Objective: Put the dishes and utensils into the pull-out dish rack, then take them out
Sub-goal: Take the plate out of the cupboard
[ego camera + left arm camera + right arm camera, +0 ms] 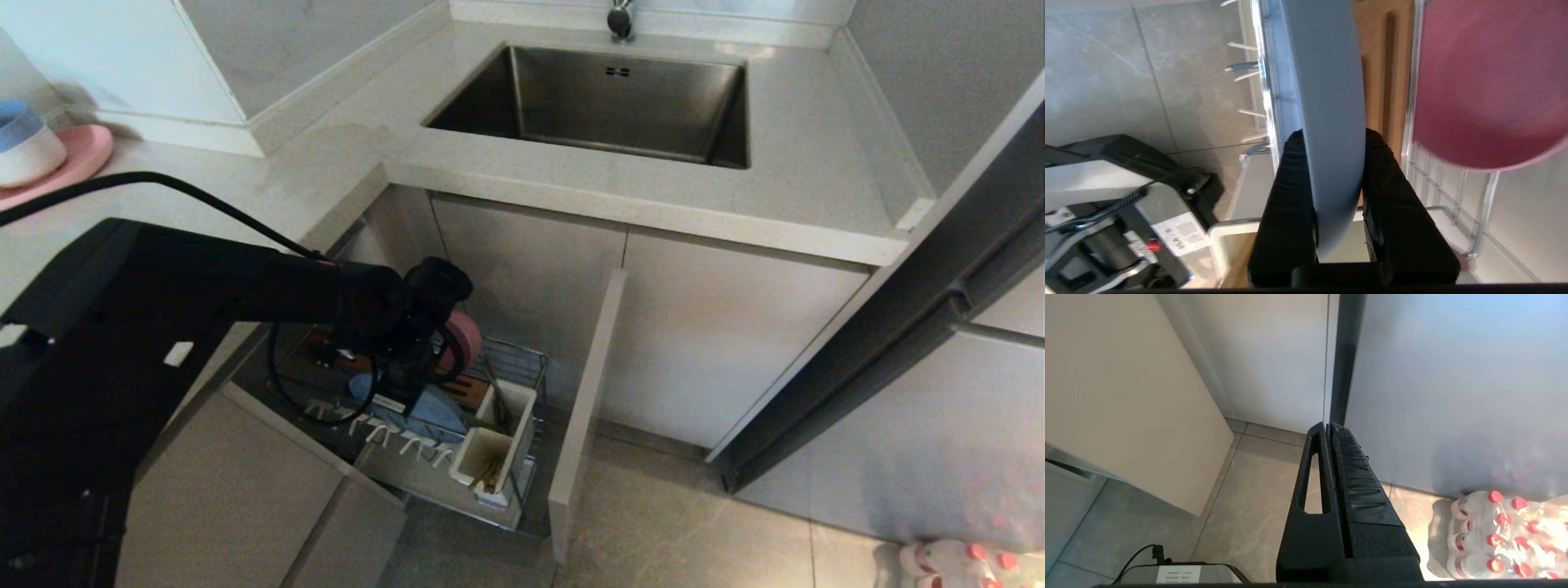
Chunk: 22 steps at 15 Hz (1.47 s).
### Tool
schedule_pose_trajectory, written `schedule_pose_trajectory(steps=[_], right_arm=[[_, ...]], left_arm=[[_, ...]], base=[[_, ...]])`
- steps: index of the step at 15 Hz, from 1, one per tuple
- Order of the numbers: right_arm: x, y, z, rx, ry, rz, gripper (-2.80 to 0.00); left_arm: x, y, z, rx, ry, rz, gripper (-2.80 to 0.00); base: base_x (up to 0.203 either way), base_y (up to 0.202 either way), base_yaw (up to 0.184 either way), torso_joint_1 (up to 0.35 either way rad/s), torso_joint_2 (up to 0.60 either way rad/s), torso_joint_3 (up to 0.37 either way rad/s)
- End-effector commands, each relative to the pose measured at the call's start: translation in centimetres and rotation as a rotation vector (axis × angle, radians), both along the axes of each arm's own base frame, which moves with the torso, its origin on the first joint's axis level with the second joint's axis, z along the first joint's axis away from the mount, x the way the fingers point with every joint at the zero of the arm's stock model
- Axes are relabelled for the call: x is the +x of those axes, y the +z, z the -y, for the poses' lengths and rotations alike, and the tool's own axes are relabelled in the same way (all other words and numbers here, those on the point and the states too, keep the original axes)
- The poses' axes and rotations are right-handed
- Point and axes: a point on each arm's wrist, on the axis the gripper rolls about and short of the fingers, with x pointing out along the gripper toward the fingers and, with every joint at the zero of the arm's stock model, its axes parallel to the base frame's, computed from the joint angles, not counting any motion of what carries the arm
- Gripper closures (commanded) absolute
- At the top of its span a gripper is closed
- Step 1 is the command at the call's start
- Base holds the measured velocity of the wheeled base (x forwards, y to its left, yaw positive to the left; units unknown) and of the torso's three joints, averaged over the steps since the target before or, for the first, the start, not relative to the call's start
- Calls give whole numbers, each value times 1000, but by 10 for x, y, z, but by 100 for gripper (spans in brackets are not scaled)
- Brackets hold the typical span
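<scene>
The pull-out dish rack (pixel 529 358) stands drawn out below the counter, its beige front panel (pixel 584 408) facing the floor side. The blue plate (pixel 434 415) (pixel 1327 102) stands on edge in it beside the brown wooden strip (pixel 1390 61). My left gripper (pixel 1334 134) (pixel 408 390) reaches down into the rack and is shut on the plate's rim, one finger on each face. The pink bowl (pixel 467 339) (pixel 1486 81) stands on edge just behind. The chopsticks (pixel 492 475) and the silver utensil (pixel 498 394) sit in the white box (pixel 482 445). My right gripper (pixel 1327 425) hangs shut and parked over the floor.
A pink plate (pixel 86 155) with a blue-and-white bowl (pixel 24 145) sits on the counter at far left. The sink (pixel 612 98) lies above the rack. A pack of water bottles (pixel 1502 535) rests on the floor at right. My own base (pixel 1106 204) is close beside the rack.
</scene>
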Motion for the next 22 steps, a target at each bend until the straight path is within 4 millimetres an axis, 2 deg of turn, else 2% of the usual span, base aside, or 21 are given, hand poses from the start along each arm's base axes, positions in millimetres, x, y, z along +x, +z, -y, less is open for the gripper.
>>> schedule_pose_trajectory(steps=[1,3,5,10,14,22], right_arm=[[0,0,0,0,0,1,0],[0,0,0,0,0,1,0],[0,0,0,0,0,-1,0],[0,0,0,0,0,-1,0],[0,0,0,0,0,1,0],[0,0,0,0,0,0,0]], left_arm=[[-1,1,0,0,8,-4,0],[-4,4,0,0,4,-1,0],[-12,15,3,-9,-9,19,0],[-43,62,8,-48,-55,118,0],[-63,81,16,-8,-63,173,0],[-113,132,30,-88,-167,302,0]], base=[[0,0,0,0,0,0],[0,0,0,0,0,0],[0,0,0,0,0,0],[0,0,0,0,0,0],[0,0,0,0,0,0],[0,0,0,0,0,0]])
